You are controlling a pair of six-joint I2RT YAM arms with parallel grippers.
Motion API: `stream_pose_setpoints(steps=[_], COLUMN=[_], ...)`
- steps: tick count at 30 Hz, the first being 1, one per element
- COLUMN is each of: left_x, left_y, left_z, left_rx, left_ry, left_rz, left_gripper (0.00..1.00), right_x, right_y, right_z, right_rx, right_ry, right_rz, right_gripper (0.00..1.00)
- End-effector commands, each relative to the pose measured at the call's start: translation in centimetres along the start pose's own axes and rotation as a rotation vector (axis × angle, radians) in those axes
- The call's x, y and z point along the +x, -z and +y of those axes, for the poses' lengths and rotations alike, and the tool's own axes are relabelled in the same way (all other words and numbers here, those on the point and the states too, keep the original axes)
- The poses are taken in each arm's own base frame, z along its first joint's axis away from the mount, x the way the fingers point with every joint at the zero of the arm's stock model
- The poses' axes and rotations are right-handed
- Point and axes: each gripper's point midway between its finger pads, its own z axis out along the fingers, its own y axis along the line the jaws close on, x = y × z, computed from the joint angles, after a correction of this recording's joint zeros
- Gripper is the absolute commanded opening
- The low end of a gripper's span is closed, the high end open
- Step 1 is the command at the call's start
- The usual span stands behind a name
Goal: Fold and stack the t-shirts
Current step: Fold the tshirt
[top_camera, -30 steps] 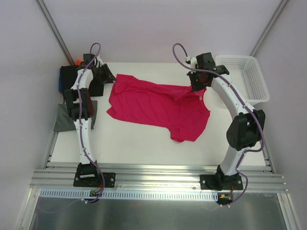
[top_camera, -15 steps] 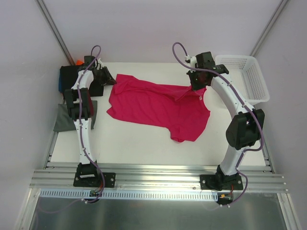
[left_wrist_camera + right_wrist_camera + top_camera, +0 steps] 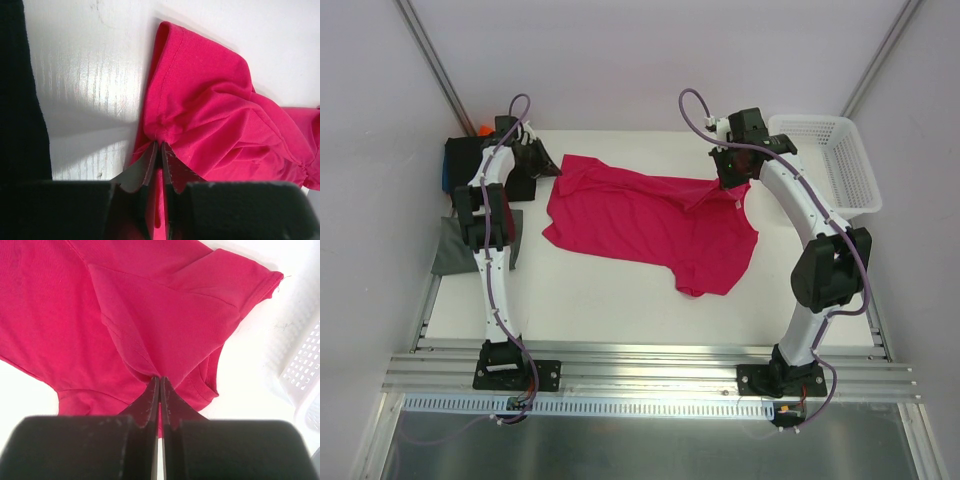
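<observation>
We hold the pink shirt (image 3: 650,225) at two places. It lies spread but rumpled and slanted across the middle of the tabletop (image 3: 620,300). The left claw (image 3: 550,169) is clamped on a bunched hem edge at the shirt's far-left corner. The right claw (image 3: 724,186) is pinched on a raised ridge of cloth at the far-right side, beside the neck opening.

Both grips look thin to us. In the left wrist view only a small gather of cloth sits between the tips, so a firm pull could let it slip free. On the right we seem to be holding a fold rather than a single edge. If so, lifting may carry two layers together and leave the fold crooked. Uneven pulls from the two sides would probably twist the body further.

The left claw also works just beside a folded black shirt (image 3: 465,160). A grey-green shirt (image 3: 447,250) lies nearer on the left, and a careless sweep there could drag that pile.

The white basket (image 3: 815,119) stands at the far right, apart from the shirt. We see nothing inside it.
</observation>
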Motion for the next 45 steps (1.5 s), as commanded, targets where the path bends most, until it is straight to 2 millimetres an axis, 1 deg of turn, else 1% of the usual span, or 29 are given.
stream_pose_setpoints(steps=[1,2,3,5,8,9,13,15,16,18,22,23,24,26,28,29,31,32,33,34,36,39,41,45], left_x=[-3.4,-3.5,-3.8,-4.3,-4.7,-5.0,-5.4,-5.5,-5.5,-5.3,-4.9,-4.7,-4.7,-4.6,-4.3,-4.1,-3.8,-3.3,-2.9,-2.5,-1.6,-1.7,-2.4,-2.6], left_y=[5.1,5.5,6.4,7.9,9.2,9.9,11.0,10.9,10.7,10.1,8.9,8.4,8.4,8.0,7.6,7.1,6.3,5.2,4.7,4.3,2.9,1.7,1.2,0.5], left_z=[-4.4,-4.7,-5.3,-6.8,-8.0,-8.8,-9.8,-9.7,-9.6,-9.1,-8.9,-8.8,-8.8,-8.9,-8.5,-8.0,-7.3,-6.4,-6.2,-6.1,-5.2,-4.4,-4.0,-3.5], left_rx=[0.04,0.042,0.046,0.073,0.09,0.106,0.119,0.112,0.109,0.101,0.099,0.101,0.099,0.097,0.09,0.078,0.073,0.067,0.075,0.086,0.077,0.068,0.061,0.051], left_ry=[-0.096,-0.102,-0.113,-0.136,-0.154,-0.165,-0.187,-0.194,-0.192,-0.203,-0.202,-0.201,-0.204,-0.208,-0.196,-0.185,-0.179,-0.15,-0.135,-0.118,-0.089,-0.081,-0.084,-0.085], left_rz=[-0.108,-0.112,-0.126,-0.145,-0.165,-0.176,-0.196,-0.201,-0.198,-0.189,-0.171,-0.163,-0.164,-0.16,-0.15,-0.144,-0.128,-0.105,-0.09,-0.074,-0.044,-0.043,-0.06,-0.069], left_gripper=[0.05,0.01,0.0,0.0,0.0,0.0,0.0,0.07,0.1,0.09,0.11,0.06,0.01,0.0,0.17,0.21,0.21,0.17,0.12,0.12,0.12,0.12,0.11,0.11], right_x=[-0.8,-0.6,-0.7,-0.8,-1.0,-0.9,-0.8,-0.8,-0.8,-0.8,-0.3,-0.2,-0.1,0.2,0.4,0.9,1.1,1.2,1.3,1.5,1.6,1.8,2.0,2.2], right_y=[0.0,-0.2,-0.2,-0.2,-0.1,0.0,0.0,0.1,0.2,0.4,0.7,0.7,0.9,1.0,1.4,1.1,1.2,1.2,1.2,1.1,1.1,1.2,1.1,1.0], right_z=[-0.4,-0.6,-0.7,-1.1,-1.0,-1.0,-0.7,-0.7,-0.7,-0.7,-0.7,-0.7,-0.7,-0.7,-0.8,-0.7,-0.8,-0.7,-0.8,-0.7,-0.7,-0.8,-0.9,-1.0], right_rx=[0.019,0.019,0.019,0.026,0.02,0.019,0.009,0.009,0.01,0.01,0.014,0.015,0.017,0.021,0.026,0.023,0.026,0.025,0.026,0.025,0.026,0.032,0.036,0.039], right_ry=[0.036,0.035,0.035,0.033,0.036,0.032,0.03,0.029,0.029,0.029,0.032,0.034,0.036,0.041,0.042,0.045,0.045,0.048,0.048,0.047,0.049,0.048,0.048,0.047], right_rz=[-0.02,-0.015,-0.018,-0.024,-0.033,-0.033,-0.033,-0.036,-0.037,-0.04,-0.037,-0.038,-0.038,-0.038,-0.041,-0.03,-0.028,-0.024,-0.019,-0.013,-0.007,0.001,0.006,0.011], right_gripper=[0.01,0.01,0.01,0.0,0.01,0.0,0.01,0.0,0.01,0.01,0.01,0.01,0.01,0.01,0.01,0.01,0.01,0.01,0.0,0.01,0.01,0.01,0.01,0.01])
